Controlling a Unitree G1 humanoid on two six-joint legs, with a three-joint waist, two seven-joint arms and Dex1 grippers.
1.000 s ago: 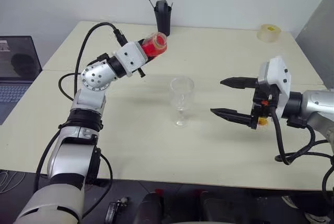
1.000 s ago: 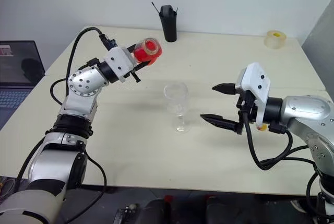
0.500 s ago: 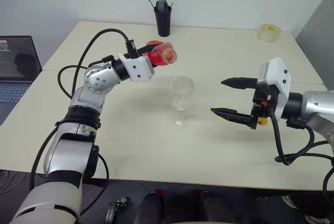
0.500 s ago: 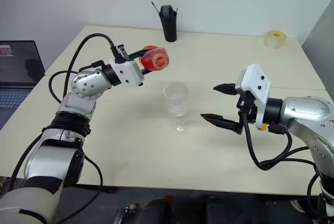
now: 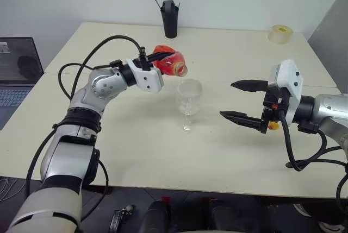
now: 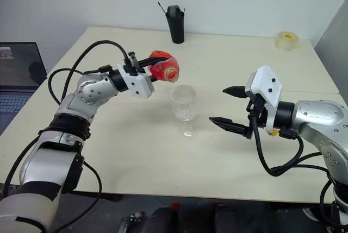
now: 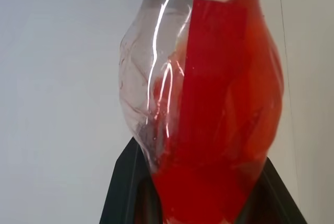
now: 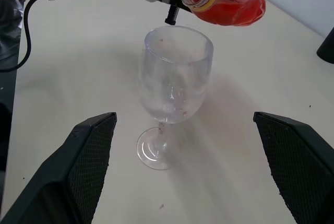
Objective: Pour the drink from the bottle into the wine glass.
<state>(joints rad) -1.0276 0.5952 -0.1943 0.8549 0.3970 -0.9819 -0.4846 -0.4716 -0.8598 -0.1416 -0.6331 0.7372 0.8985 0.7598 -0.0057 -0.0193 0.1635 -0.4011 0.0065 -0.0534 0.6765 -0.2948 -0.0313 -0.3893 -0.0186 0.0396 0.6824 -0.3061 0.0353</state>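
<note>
Right pincer [image 5: 243, 102] spread wide, well above bare bench [image 5: 163, 157] beside upright wine glass [image 5: 188, 98] at mid-bench; left pincer [image 5: 163, 59] clamped on tipped bottle [image 5: 169, 63], mouth just above glass rim, drink [image 8: 229, 4] inside; black cup [image 5: 169, 18] at far edge.

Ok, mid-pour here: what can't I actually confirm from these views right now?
- One left gripper finger: largely hidden behind the bottle in the head views.
- Drink level: bottle cut off by the left wrist view's top edge.
- Any liquid in the wine glass: only tiny specks visible.
- Black cup: contents too small to identify.
</note>
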